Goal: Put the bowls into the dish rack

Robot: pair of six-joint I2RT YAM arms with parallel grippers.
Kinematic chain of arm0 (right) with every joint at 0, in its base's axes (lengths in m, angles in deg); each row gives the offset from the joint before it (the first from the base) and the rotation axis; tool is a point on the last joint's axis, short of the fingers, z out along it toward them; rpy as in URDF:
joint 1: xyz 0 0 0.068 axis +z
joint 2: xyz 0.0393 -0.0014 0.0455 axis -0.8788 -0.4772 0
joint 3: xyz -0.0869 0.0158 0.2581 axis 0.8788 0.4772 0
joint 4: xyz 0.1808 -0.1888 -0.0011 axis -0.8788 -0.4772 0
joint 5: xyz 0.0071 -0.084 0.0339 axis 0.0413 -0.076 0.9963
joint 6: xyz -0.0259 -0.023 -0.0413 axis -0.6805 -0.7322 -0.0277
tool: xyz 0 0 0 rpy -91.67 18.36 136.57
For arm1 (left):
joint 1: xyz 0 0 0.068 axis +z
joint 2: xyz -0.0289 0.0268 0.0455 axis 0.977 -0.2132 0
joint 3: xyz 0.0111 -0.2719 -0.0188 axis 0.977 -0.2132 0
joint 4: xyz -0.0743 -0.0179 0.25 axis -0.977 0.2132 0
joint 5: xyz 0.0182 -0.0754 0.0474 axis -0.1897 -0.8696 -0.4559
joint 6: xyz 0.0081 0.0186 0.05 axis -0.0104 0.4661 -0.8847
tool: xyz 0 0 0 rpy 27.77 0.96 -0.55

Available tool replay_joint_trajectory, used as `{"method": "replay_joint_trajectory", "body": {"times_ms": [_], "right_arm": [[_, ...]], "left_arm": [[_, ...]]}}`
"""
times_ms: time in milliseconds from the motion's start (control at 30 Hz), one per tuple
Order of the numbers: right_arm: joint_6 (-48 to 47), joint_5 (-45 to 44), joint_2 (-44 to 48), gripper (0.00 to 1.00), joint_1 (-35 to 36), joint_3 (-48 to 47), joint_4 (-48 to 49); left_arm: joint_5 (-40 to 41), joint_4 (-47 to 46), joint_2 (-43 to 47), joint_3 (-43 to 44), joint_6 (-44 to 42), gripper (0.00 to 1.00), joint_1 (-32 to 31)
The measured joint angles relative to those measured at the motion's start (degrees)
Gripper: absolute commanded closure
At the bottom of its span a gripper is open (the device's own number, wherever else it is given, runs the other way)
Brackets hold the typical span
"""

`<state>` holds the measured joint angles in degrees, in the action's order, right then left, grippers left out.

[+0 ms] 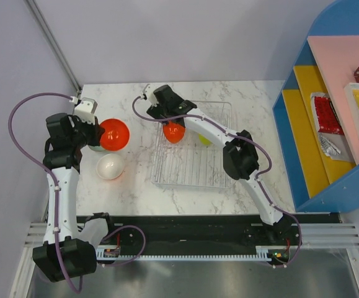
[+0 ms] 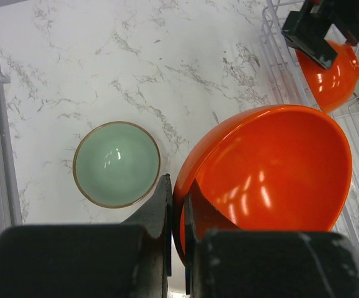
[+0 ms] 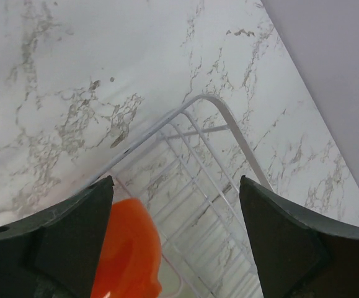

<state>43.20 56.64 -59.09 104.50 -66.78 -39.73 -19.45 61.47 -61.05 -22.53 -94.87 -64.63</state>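
1. The left gripper (image 2: 178, 189) is pinched narrow on the rim of the red-orange bowl (image 2: 272, 171), with one finger inside the rim and one outside
2. That bowl is tilted with its hollow toward the left wrist camera and is lifted off the marble table
3. Seen from above, it is to the left of the dish rack (image 1: 195, 162) and apart from it
4. The mint bowl (image 2: 116, 164) stands upright on the table just beside the left fingers, and the white bowl (image 1: 110, 166) lies nearer the arm bases
5. The right gripper (image 3: 176, 186) is spread wide over the rack's far left corner and clasps nothing
6. A second orange bowl (image 3: 132, 248) sits inside the rack, close against one right finger; whether they touch cannot be told
7. A lime-green bowl (image 1: 204, 139) shows partly under the right arm, inside the rack
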Motion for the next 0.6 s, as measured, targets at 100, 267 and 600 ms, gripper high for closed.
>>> {"method": "replay_joint_trajectory", "body": {"times_ms": [100, 267, 600], "right_arm": [[0.0, -4.3, -3.1, 0.09, -0.2, -1.0, 4.2], [0.0, -5.2, -3.1, 0.09, -0.5, -1.7, 7.5], [0.0, -5.4, -5.9, 0.11, -0.5, -3.5, 10.5]], "left_arm": [[0.0, 0.0, 1.1, 0.0, 0.0, 0.98, 0.0], [0.1, 0.2, 1.4, 0.0, -0.1, 0.98, 0.0], [0.1, 0.5, 1.5, 0.0, -0.1, 0.98, 0.0]]}}
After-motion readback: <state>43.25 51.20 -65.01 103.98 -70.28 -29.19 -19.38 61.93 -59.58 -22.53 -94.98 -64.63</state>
